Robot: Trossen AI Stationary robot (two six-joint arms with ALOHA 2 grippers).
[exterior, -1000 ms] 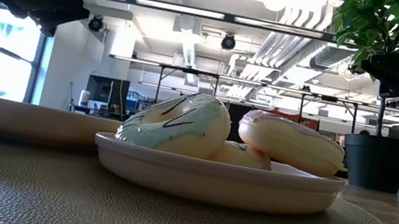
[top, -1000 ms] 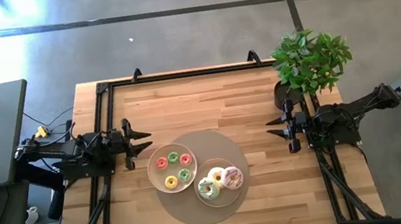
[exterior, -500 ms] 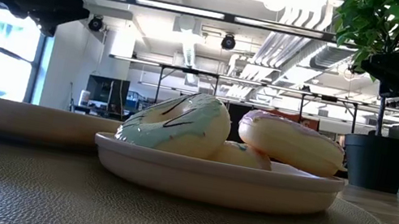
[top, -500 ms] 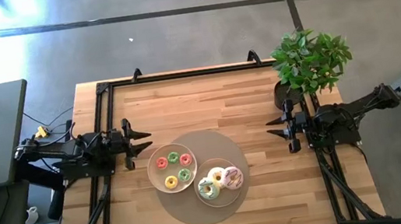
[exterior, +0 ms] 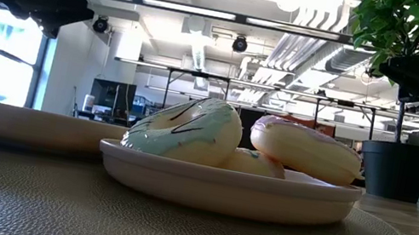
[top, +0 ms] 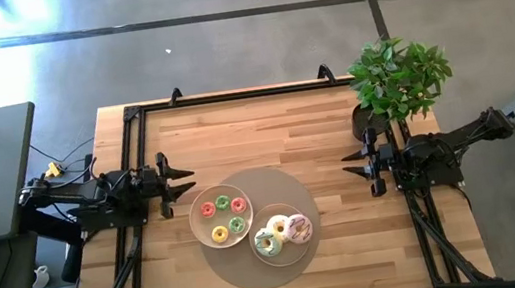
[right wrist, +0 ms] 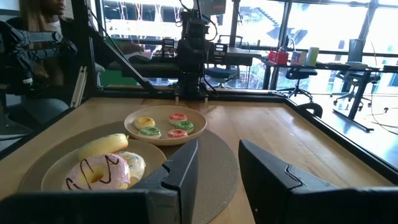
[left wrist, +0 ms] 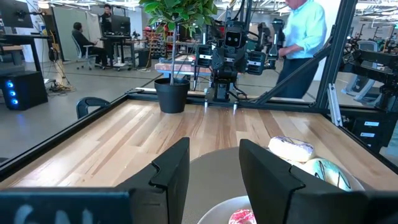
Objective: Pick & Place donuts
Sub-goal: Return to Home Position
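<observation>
Evidently nothing has moved over the last second: both arms sit parked at opposite edges of the surface, so the sorting looks finished. Five mini donuts lie on one plate, and three larger donuts lie on the neighbouring plate. The left end effector and right end effector are moderately parted, holding and touching nothing.

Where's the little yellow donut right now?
In the high view, the small yellow donut lies on the left plate of the two, right beside a small green donut.
</observation>
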